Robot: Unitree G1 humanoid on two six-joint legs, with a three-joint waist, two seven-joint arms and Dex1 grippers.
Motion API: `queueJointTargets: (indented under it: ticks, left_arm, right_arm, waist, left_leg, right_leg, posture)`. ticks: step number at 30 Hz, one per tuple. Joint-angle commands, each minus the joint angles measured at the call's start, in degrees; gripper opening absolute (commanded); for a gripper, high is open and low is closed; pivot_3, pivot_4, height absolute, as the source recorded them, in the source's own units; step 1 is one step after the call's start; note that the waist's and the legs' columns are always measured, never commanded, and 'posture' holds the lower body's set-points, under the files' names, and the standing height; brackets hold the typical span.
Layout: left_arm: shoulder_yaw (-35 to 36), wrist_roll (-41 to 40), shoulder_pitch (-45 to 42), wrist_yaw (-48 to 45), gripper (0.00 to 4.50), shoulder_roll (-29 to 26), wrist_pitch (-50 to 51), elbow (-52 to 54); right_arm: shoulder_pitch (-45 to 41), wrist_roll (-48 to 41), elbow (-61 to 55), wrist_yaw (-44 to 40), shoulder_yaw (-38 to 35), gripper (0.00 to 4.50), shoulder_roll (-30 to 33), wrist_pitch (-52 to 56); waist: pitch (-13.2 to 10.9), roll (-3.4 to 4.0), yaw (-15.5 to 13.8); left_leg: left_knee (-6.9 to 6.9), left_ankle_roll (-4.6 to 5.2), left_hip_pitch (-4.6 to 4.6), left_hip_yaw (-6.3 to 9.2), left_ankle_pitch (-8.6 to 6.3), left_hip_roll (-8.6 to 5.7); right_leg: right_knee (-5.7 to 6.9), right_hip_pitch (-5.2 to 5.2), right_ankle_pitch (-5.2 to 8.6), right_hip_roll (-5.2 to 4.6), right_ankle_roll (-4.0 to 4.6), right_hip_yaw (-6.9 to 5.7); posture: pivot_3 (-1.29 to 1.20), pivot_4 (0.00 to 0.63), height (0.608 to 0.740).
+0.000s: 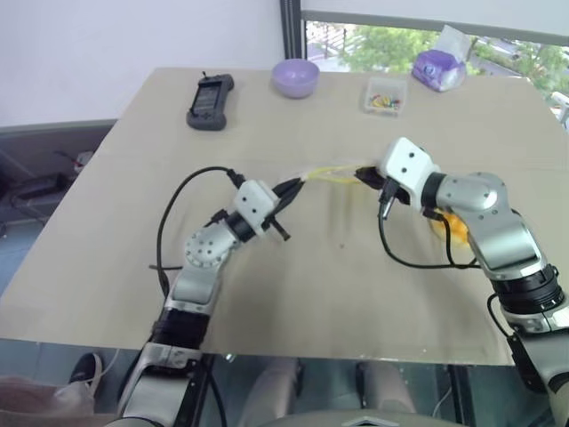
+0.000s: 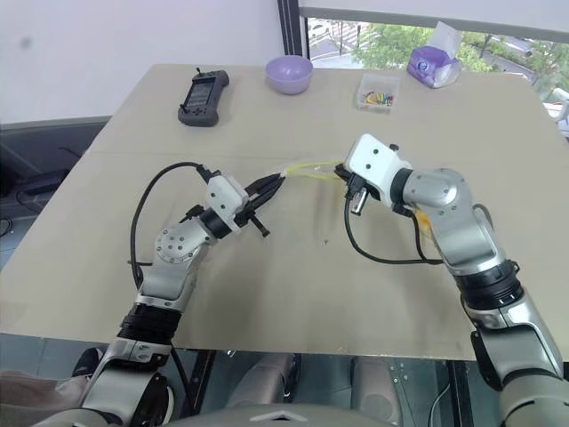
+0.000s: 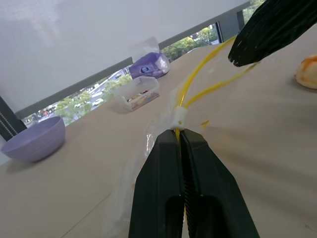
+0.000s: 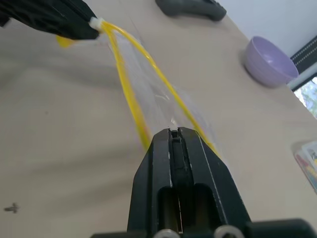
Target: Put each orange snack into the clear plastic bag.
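Observation:
The clear plastic bag [image 1: 333, 175] hangs stretched between my two grippers just above the table, its yellow strip [image 4: 130, 84] split into two strands. My left gripper [image 3: 179, 134] is shut on the strip's end by the white slider. Facing it, my right gripper [image 4: 174, 131] is shut on the bag's edge at the other side of the mouth. In the left wrist view the right gripper's fingers [image 3: 272, 29] show dark above the strip. One orange snack [image 1: 453, 224] lies on the table by my right forearm, partly hidden by it, and appears at the frame's edge [image 3: 308, 72].
At the table's far side stand a purple bowl [image 1: 295, 76], a black handheld controller [image 1: 210, 100], a small clear box of colourful bits [image 1: 386, 95] and a purple tissue pack [image 1: 437, 69]. Black cables loop from both wrists over the tabletop [image 1: 293, 285].

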State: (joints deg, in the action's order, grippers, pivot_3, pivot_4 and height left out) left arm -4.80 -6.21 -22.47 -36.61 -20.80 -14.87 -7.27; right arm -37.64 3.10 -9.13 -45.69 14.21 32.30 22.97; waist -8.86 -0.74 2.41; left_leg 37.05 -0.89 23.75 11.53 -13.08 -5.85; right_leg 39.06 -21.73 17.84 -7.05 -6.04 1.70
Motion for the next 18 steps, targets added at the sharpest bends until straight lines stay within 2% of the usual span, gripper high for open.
queueJointTargets:
  ticks: [1, 7, 11, 14, 15, 16, 18]
  left_arm:
    - [-0.50, -0.44, -0.56, -0.87, 0.00, 0.11, -0.37, 2.98]
    - [-2.10, -0.15, -1.10, -1.75, 0.00, 1.24, -0.08, 3.59]
    - [-2.87, -0.09, -1.55, -1.84, 0.00, 2.00, 0.09, 3.89]
    - [-2.87, -0.03, -1.42, -1.85, 0.00, 2.15, 0.24, 4.11]
    - [-2.84, -0.03, -1.34, -1.83, 0.00, 2.14, 0.29, 4.16]
    - [-2.80, -0.01, -1.25, -1.83, 0.00, 2.10, 0.30, 4.14]
    - [-2.70, 0.07, -1.06, -1.82, 0.00, 2.06, 0.36, 4.16]
  right_arm:
    - [-2.48, 1.96, 1.28, 1.34, 1.29, 0.05, -1.34, -2.36]
    - [-5.51, 6.02, 6.56, 1.98, 5.95, 0.05, -4.70, -5.80]
    - [-7.45, 11.49, 11.95, 2.52, 9.68, 0.05, -4.34, -11.69]
    - [-8.17, 13.98, 14.18, 2.53, 10.51, 0.59, -3.09, -14.17]
    - [-8.27, 14.18, 14.37, 2.33, 10.44, 0.64, -2.77, -14.55]
    - [-8.30, 14.24, 14.41, 2.19, 10.26, 1.20, -2.58, -14.78]
    - [-8.26, 14.55, 14.44, 2.20, 9.79, 1.71, -2.42, -15.50]
  waist:
    - [0.00, 0.00, 0.01]
    - [0.00, 0.00, 0.05]
    - [0.00, 0.00, 0.05]
    - [0.00, 0.00, 0.04]
    - [0.00, 0.00, 0.05]
    - [0.00, 0.00, 0.04]
    - [0.00, 0.00, 0.05]
  left_leg:
    - [0.00, 0.00, 0.00, -0.01, 0.00, 0.00]
    - [0.00, 0.00, 0.00, 0.00, 0.00, 0.00]
    - [0.00, 0.00, 0.01, -0.01, 0.00, -0.01]
    - [0.01, 0.00, 0.01, -0.01, 0.00, -0.01]
    - [0.01, 0.00, 0.01, -0.01, 0.00, -0.01]
    - [0.01, -0.01, 0.01, -0.01, 0.00, -0.01]
    - [0.01, 0.00, 0.01, -0.01, 0.00, -0.01]
  right_leg:
    - [0.00, 0.00, 0.00, 0.00, 0.00, 0.00]
    - [0.00, 0.00, 0.00, 0.00, 0.00, 0.01]
    - [0.00, 0.00, 0.00, 0.00, 0.00, -0.01]
    - [0.00, 0.00, 0.00, 0.00, 0.00, -0.01]
    - [0.00, 0.00, 0.00, 0.00, 0.00, -0.02]
    - [0.00, -0.01, 0.00, 0.00, 0.00, -0.02]
    - [0.00, 0.00, 0.00, 0.00, 0.00, -0.01]
  posture:
    - [0.00, 0.150, 0.740]
    - [0.00, 0.150, 0.740]
    - [0.00, 0.150, 0.740]
    - [0.00, 0.150, 0.740]
    - [0.00, 0.150, 0.740]
    - [0.00, 0.150, 0.740]
    - [0.00, 0.150, 0.740]
